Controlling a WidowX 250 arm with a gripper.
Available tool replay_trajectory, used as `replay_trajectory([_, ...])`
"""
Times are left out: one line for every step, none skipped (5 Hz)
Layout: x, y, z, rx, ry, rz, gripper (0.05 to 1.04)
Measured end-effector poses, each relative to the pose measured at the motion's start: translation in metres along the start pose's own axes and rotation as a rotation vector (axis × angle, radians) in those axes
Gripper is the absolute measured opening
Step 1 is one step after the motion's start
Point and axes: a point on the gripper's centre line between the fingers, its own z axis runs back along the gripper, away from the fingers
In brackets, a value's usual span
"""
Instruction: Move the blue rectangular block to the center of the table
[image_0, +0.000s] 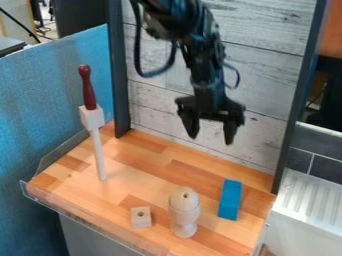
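The black gripper hangs high over the back part of the wooden table, its two fingers pointing down and spread apart, with nothing between them. It is open. Below it and toward the right stands the blue rectangular block, upright on the tabletop near the right edge. Gripper and block are well apart.
A pale egg-shaped piece in a wooden cup stands just left of the blue block. Left of that is a small wooden cube with a hole. A tall white rod with a white block and dark red handle rises at the left.
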Motion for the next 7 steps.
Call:
replay_trajectory([0.005, -0.001, -0.024, 0.011, -0.004, 0.007, 1.001])
replay_trajectory([0.001, -0.004, -0.042, 0.054, 0.010, 0.063, 1.001])
replay_trajectory([-0.005, -0.013, -0.050, 0.082, -0.012, 0.104, 1.001])
replay_trajectory([-0.015, -0.029, -0.064, 0.095, -0.008, 0.106, 1.001])
replay_trajectory([-0.022, -0.035, -0.076, 0.127, 0.007, 0.096, 1.001])
replay_trajectory([-0.028, -0.035, -0.092, 0.151, 0.025, 0.093, 1.001])
replay_trajectory([-0.023, -0.036, -0.094, 0.158, 0.007, 0.095, 1.001])
